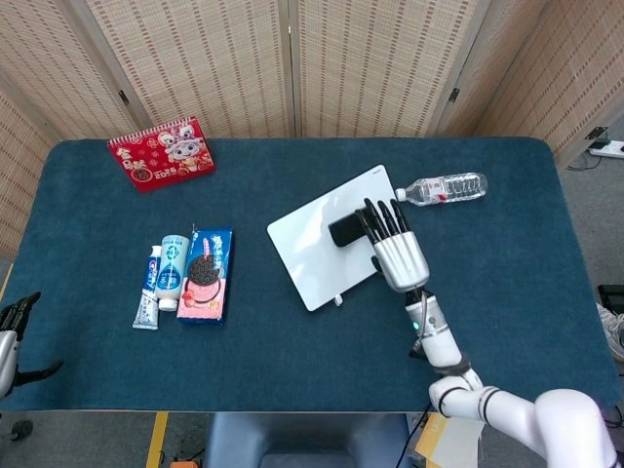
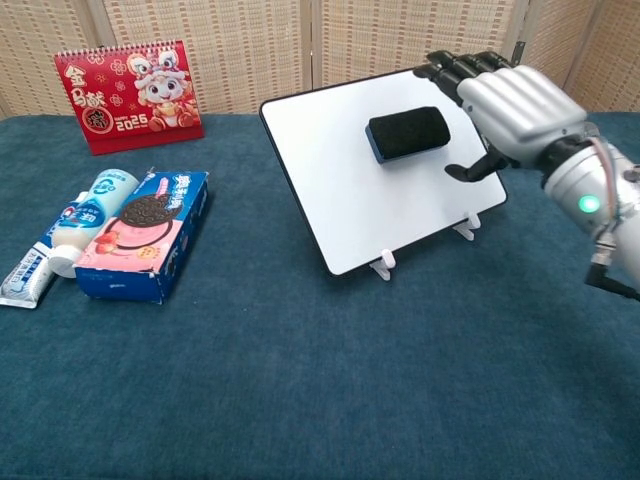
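Note:
A white board (image 1: 312,252) stands tilted on small feet in the middle of the blue table (image 1: 292,370). A black eraser (image 1: 343,230) clings to the board's upper part with nothing holding it, and it shows plainly in the chest view (image 2: 405,133). My right hand (image 1: 398,252) hovers just right of the eraser with its fingers apart and empty (image 2: 512,98); its fingertips lie over the board's right edge. My left hand (image 1: 12,330) hangs off the table's left front corner, holding nothing.
A clear water bottle (image 1: 447,187) lies behind the board at right. A red calendar (image 1: 161,153) stands at the back left. A cookie box (image 1: 207,275), a small white and blue bottle (image 1: 173,271) and a toothpaste tube (image 1: 148,291) lie side by side at left.

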